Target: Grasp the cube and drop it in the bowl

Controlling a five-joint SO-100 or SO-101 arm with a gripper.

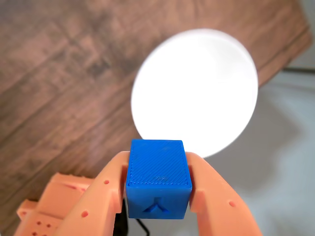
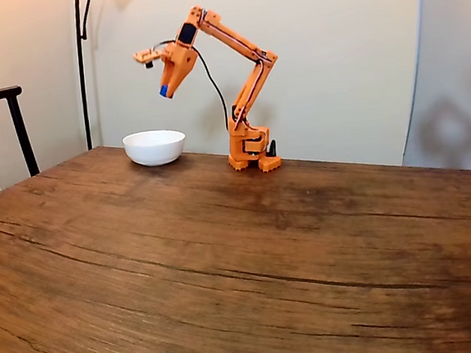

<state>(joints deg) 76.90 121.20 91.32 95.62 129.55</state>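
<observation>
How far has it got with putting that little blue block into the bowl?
The grab looks done: the orange claw is shut on the small bright-blue cube. Now it holds the cube high above the round white bowl. Left: open the claw so the cube drops in.
</observation>
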